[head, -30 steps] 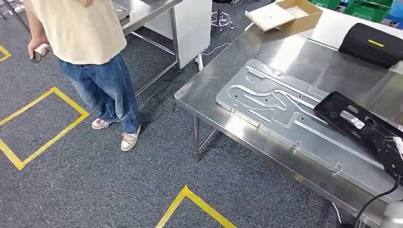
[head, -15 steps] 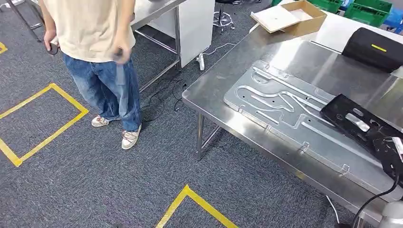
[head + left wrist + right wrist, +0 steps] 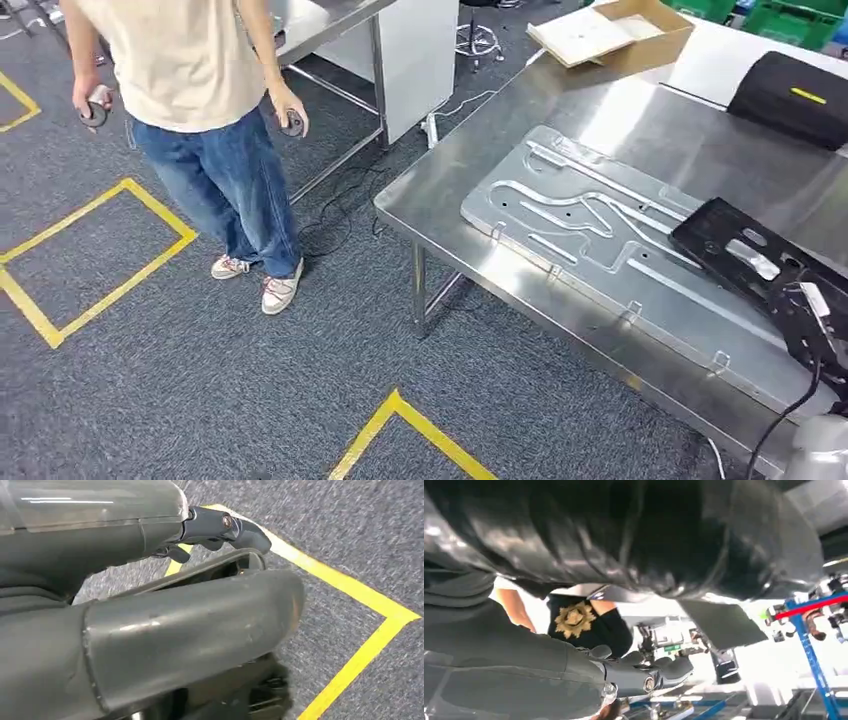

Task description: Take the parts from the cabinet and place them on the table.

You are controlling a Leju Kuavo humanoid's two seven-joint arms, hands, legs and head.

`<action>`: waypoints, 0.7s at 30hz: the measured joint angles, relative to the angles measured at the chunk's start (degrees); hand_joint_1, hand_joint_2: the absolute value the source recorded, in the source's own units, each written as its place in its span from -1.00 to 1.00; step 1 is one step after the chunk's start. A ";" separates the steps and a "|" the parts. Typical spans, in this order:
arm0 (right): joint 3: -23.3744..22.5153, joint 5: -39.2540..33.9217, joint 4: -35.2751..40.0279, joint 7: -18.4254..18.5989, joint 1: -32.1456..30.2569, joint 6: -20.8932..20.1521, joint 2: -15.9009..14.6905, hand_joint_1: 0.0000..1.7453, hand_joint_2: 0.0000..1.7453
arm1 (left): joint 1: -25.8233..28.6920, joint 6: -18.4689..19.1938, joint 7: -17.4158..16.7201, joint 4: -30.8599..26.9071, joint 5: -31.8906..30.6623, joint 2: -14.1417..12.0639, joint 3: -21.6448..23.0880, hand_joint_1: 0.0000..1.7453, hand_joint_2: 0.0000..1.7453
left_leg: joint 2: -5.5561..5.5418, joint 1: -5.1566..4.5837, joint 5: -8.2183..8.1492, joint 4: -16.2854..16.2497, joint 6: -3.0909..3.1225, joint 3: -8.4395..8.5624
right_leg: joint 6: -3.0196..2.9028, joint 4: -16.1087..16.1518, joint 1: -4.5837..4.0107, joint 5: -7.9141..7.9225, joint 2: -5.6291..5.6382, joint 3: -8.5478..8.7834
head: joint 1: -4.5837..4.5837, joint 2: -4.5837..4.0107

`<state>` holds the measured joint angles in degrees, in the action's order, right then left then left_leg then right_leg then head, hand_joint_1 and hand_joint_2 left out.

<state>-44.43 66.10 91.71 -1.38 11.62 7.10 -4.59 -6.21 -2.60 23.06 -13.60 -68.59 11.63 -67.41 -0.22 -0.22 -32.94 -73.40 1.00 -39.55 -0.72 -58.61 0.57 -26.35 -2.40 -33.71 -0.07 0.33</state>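
Black part point(image 3: 765, 270) lies flat on the table point(image 3: 450, 200), overlapping the grey moulded panel point(image 3: 590, 235); I judge it parked for steadiness. Right hand point(image 3: 644, 672) isn't seen gripping anything. Left hand point(image 3: 175, 610): can't tell its grip.

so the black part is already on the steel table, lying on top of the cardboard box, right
Not quite. The black part is on the steel table, but it lies on the flat metal plate, not on the cardboard box, which sits apart at the table's far end. The head view shows this.
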 joint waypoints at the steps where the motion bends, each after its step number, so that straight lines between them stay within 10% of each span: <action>1: 0.15 0.00 -0.15 0.00 0.05 0.00 -0.02 -1.00 -1.00 | -0.02 0.00 -0.02 0.00 0.00 0.00 0.00 -1.00 -1.00 | 0.21 0.03 2.57 4.26 0.15 2.03 | 0.05 -0.09 0.01 -0.10 -0.47 0.04 | -0.02 0.00; 4: 0.48 0.00 -0.35 0.00 0.08 0.02 -0.20 -1.00 -1.00 | -0.38 0.00 0.00 0.00 0.02 0.00 0.00 -1.00 -1.00 | 4.12 -0.75 5.50 14.64 0.85 6.62 | 0.80 -0.61 -0.52 -0.60 -1.66 0.23 | -0.02 0.00; 8: 0.96 0.00 -0.44 0.09 0.53 0.02 -0.52 -1.00 -1.00 | -0.17 -0.07 0.00 0.00 0.07 0.00 0.00 -1.00 -1.00 | 1.72 -0.59 6.28 15.12 2.27 6.87 | 1.98 -0.35 -0.42 -0.80 -3.64 0.66 | -0.08 0.00; 10: 1.20 0.02 -0.57 0.07 0.57 0.00 -0.72 -1.00 -1.00 | -0.26 -0.09 0.00 0.00 0.17 0.04 -0.02 -1.00 -1.00 | 0.84 -0.29 6.84 15.63 2.94 6.98 | 2.60 -3.86 0.13 -3.66 0.39 -0.62 | -0.11 0.00; 13: 1.29 0.18 -0.90 0.07 0.45 0.00 -0.92 -1.00 -1.00 | -0.44 -0.02 0.00 0.00 0.17 0.09 -0.02 -1.00 -1.00 | -1.00 -0.29 6.96 15.51 3.15 6.83 | 3.06 -15.78 0.27 -8.88 1.95 -6.32 | -0.09 0.00; 15: 1.81 0.59 -1.12 -0.02 0.38 0.02 -0.92 -1.00 -1.00 | -0.27 -0.04 -0.02 0.00 0.20 0.09 -0.02 -1.00 -1.00 | -2.27 -0.28 6.93 15.34 3.12 6.85 | 3.13 -15.77 0.40 -7.04 2.03 -6.69 | -0.11 0.00; 17: 2.36 0.92 -1.03 -0.11 0.40 0.09 -0.92 -1.00 -1.00 | -0.23 -0.04 -0.02 0.00 0.22 0.22 -0.02 -1.00 -1.00 | -3.69 -0.22 6.76 15.09 2.87 7.04 | 3.00 -7.37 0.69 -1.64 2.81 -2.88 | -0.11 0.00; 18: 2.60 0.96 -0.87 -0.11 0.38 0.09 -0.90 -1.00 -1.00 | -0.23 -0.04 -0.02 0.00 0.22 0.24 -0.02 -1.00 -1.00 | -4.33 -0.20 6.60 15.02 2.63 6.99 | 2.97 -2.56 1.00 0.47 5.22 -0.70 | -0.11 0.00; 19: 2.77 0.98 -0.83 -0.11 0.37 0.09 -0.79 -1.00 -1.00 | -0.36 -0.04 -0.04 0.00 0.24 0.26 -0.02 -1.00 -1.00 | -4.82 -0.48 6.53 14.73 2.36 6.68 | 2.77 -1.09 1.06 -0.43 7.40 -0.05 | -0.09 0.00; 21: 2.99 1.01 -0.48 -0.17 0.20 0.15 -0.65 -1.00 -1.00 | -0.43 -0.09 -0.04 0.00 0.24 0.26 -0.02 -1.00 -1.00 | -6.12 -0.05 6.88 14.76 1.65 6.12 | 2.59 -0.53 0.79 -0.40 6.31 -0.11 | -0.06 0.00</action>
<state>-41.44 67.10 91.23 -1.55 11.82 7.26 -5.24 -6.63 -2.69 23.02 -13.59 -68.35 11.89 -67.43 -6.33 -0.27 -26.06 -58.63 2.65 -33.43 1.87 -59.13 1.36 -26.75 3.91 -33.82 -0.13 0.33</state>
